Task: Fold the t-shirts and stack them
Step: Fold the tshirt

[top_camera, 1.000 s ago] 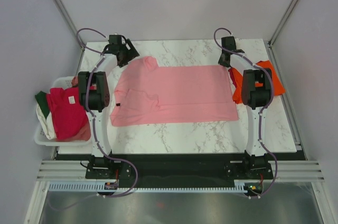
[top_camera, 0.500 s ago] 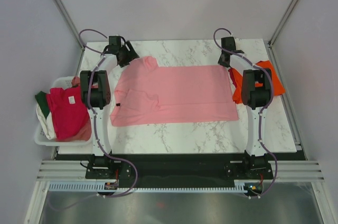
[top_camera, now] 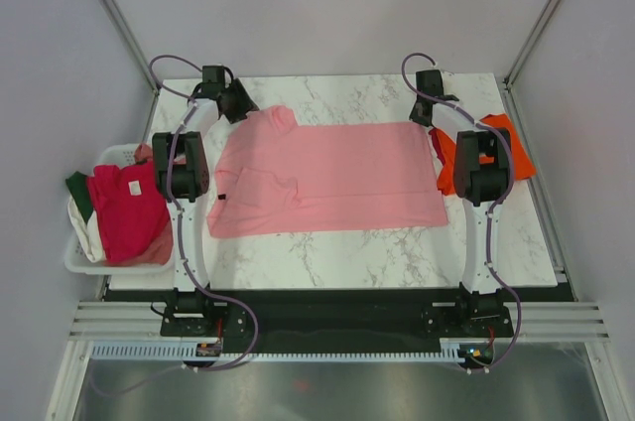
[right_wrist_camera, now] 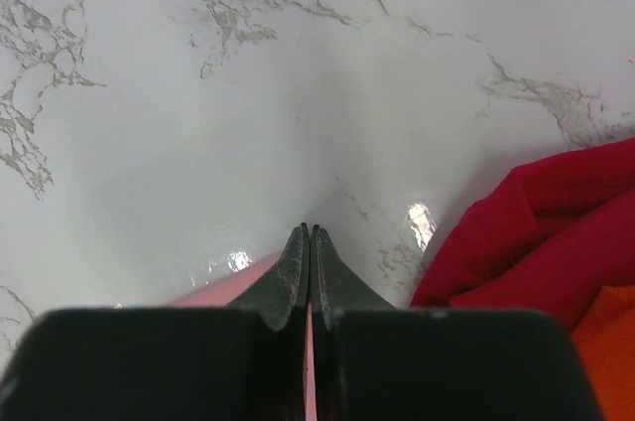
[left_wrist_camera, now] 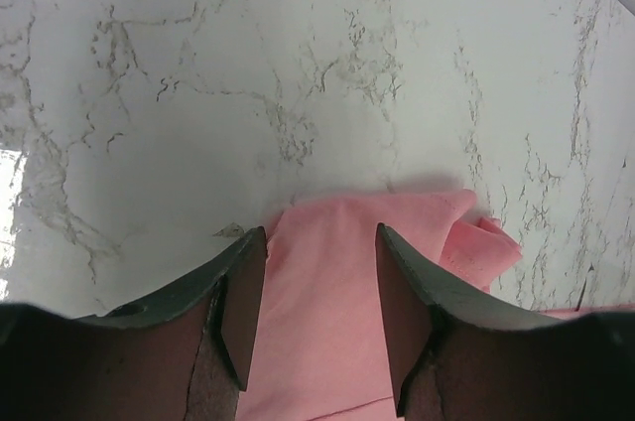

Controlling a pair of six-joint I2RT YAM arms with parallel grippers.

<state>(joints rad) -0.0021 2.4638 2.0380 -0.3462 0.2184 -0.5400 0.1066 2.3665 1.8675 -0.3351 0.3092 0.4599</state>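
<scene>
Left gripper (left_wrist_camera: 319, 234) at far-left table corner, jaws partway apart, straddling the sleeve tip of the pink t-shirt (top_camera: 327, 178); cloth sits between the fingers, not pinched yet. Off to its left, white basket (top_camera: 71, 260) holds the crimson t-shirt (top_camera: 127, 210) on top, with the dark green t-shirt (top_camera: 77, 186) and cream t-shirt (top_camera: 89, 234) poking out under it. Pink t-shirt lies flat mid-table (top_camera: 397, 242), collar end left, hem right. Right gripper (right_wrist_camera: 309, 234) at the far-right hem corner, jaws pressed together with a sliver of pink cloth nipped between them. Orange t-shirt (top_camera: 516, 158) lies beside the hem on the right edge; the wrist view also shows a red fold (right_wrist_camera: 536, 232) next to it, can't tell if it's a separate garment.

Step in hand, my read: grab both far corners for the next fold. To do it well, left jaws should bite sleeve cloth deep enough, one layer bundle only, then both arms lift together and carry the far edge toward the near edge evenly, keeping clear of the orange t-shirt.

Writing: none readable. Small dark mark near the collar, too small to read.
</scene>
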